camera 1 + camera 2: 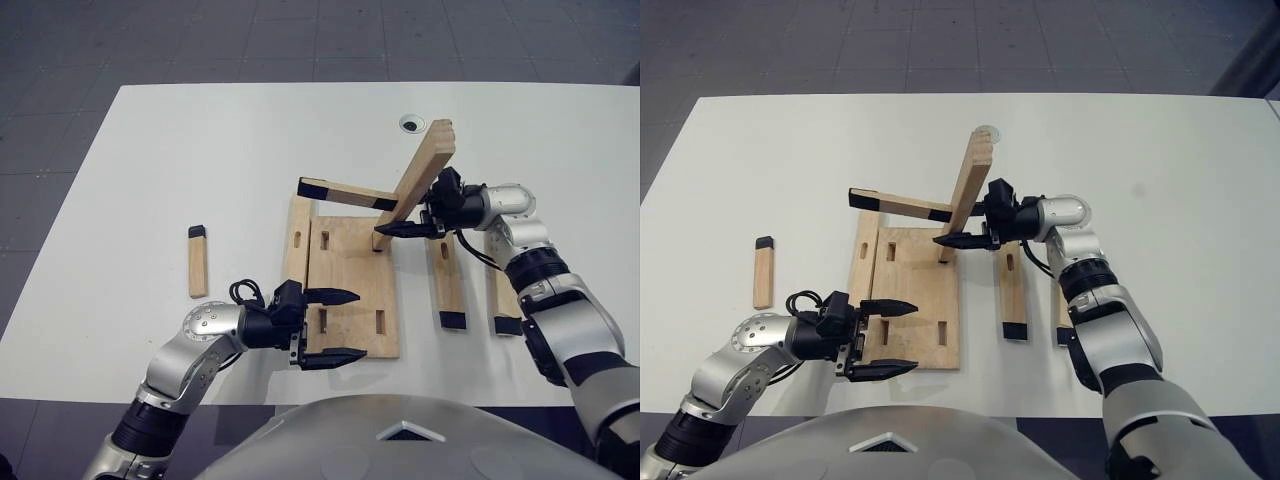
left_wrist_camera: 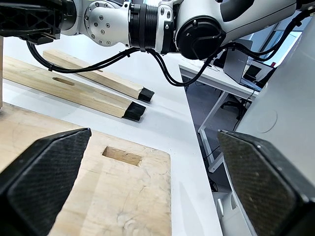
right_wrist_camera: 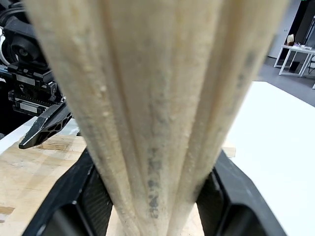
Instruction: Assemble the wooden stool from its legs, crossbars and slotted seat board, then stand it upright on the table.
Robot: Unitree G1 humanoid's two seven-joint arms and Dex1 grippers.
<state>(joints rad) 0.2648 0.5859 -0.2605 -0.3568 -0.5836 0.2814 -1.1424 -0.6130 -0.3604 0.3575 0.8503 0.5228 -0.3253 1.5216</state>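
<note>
We judge the assembly barely begun. The slotted seat board (image 1: 352, 290) lies flat on the counter (image 1: 180, 150), and nothing stands in it on its own yet.

The right hand (image 1: 393, 226) is clamped on one leg (image 1: 420, 170). The leg leans away from the board with its lower end at the board's far right slot. Whether the end has entered the slot, we cannot tell. The other three slots we can see in the board are bare.

A black-tipped crossbar (image 1: 345, 193) is up in the air above the board's far edge, running up to the held leg. A slotted strip (image 1: 297, 245) lies flat against the board's left edge. Two more legs (image 1: 447, 280) (image 1: 503, 295) lie just right of the board, and a short black-tipped piece (image 1: 197, 262) lies well to its left.

The left hand (image 1: 358, 325) hovers over the board's near edge, fingers spread wide and holding nothing.

Still to do, by our reckoning: seat this leg, fit the remaining legs and crossbars, then turn the stool upright.
</note>
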